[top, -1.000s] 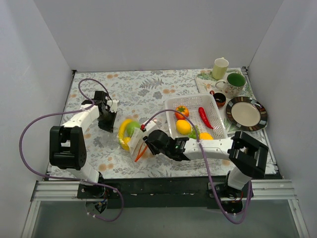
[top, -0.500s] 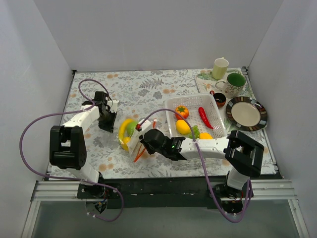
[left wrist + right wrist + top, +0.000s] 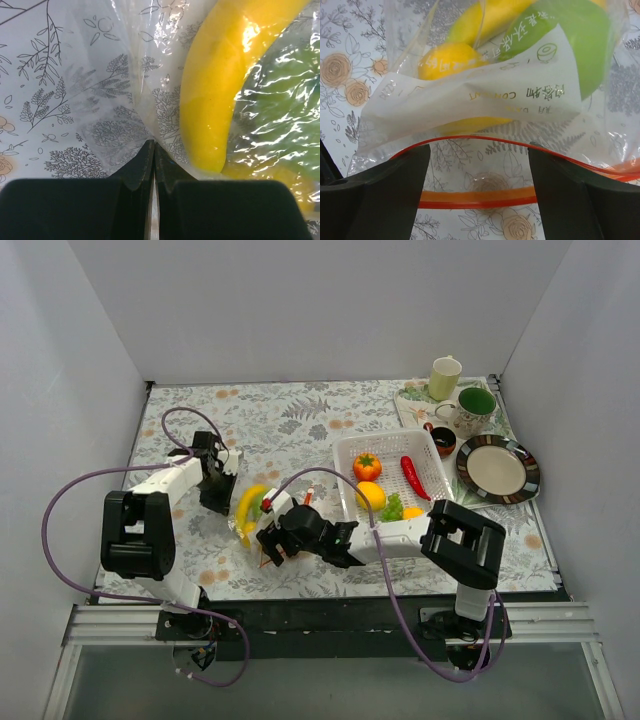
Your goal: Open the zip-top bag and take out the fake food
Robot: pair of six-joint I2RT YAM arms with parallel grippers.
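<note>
In the last second the right arm has swung across toward the left arm. The right tool (image 3: 268, 540), which was short of the bag, now sits at the mouth of the clear, crinkly plastic zip-top bag (image 3: 255, 515) on the leaf-patterned bench (image 3: 300, 410). The left arm has hardly moved.

The left tool (image 3: 152, 150) is closed, its tips pinching a fold of the clear film at the bag's far end. A long yellow plastic banana (image 3: 225, 85) lies inside the bag just ahead of those tips and to their right.

In its own wrist view the right tool (image 3: 479, 165) is spread wide and grips nothing. The thin red-orange zip strip (image 3: 485, 143) runs across the gap between its fingers (image 3: 385, 190). One lip arches up toward the food, while the other lies straight and closer to the tool's palm. The two lips stand apart in the middle, so the mouth looks at least partly open there.

Just beyond the strip, still in the bag, is the fake food: a small round yellow piece (image 3: 447, 60), a green round fruit (image 3: 575, 45) and more of the banana. A white printed paper slip (image 3: 485, 105) partly covers them.

The approach seems done and the removal not begun. The next move would be to reach in past the lips or to take one lip, with the left tool anchoring the bag against the pull. The white perforated plastic basket (image 3: 340, 450), behind the right tool along its arm, already holds other plastic produce.
</note>
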